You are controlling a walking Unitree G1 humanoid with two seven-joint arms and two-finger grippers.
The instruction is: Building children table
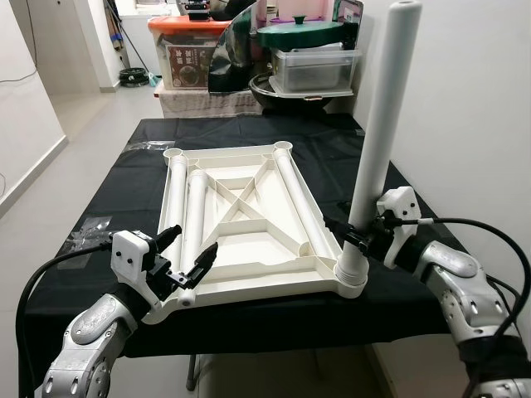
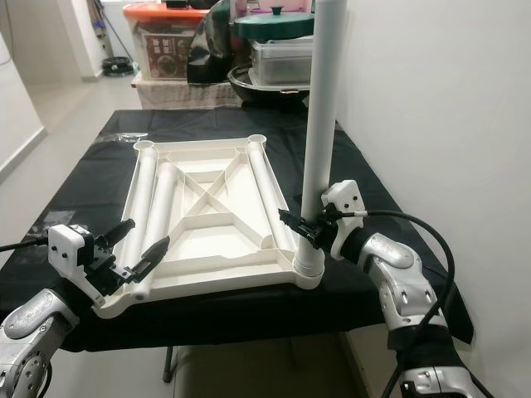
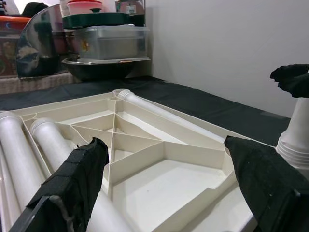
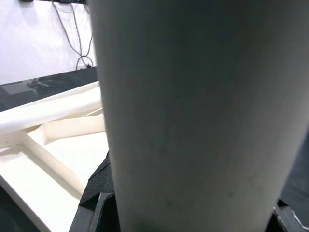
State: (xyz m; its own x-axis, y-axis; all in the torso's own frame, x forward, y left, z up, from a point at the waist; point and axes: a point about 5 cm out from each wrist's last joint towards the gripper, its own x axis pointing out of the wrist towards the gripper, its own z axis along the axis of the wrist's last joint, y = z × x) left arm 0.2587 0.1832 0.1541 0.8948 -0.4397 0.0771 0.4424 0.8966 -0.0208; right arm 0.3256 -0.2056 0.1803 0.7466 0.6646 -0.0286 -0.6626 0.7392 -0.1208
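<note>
Black-clothed work table (image 1: 274, 323) in a pale room, storage boxes (image 1: 315, 62) stacked at far end. Cream plastic tabletop (image 1: 249, 220) lies upside down w/ loose white tube legs (image 1: 196, 215) resting inside. Right gripper (image 1: 357, 235) is clamped round the upright white tube leg (image 1: 383, 124) standing in near-right corner socket. Left gripper (image 1: 189, 251) hovers over near-left corner, jaws spread wide, holding nothing.

A cream-white ribbed plastic tabletop (image 1: 249, 240) and a matching cream-white tubular plastic leg (image 1: 383, 116) lie against a plain black tablecloth (image 1: 332, 157), with a dark green pot lid (image 1: 300, 33), an orange-lidded storage box (image 1: 187, 26) and pale grey walls (image 1: 465, 108) behind.
</note>
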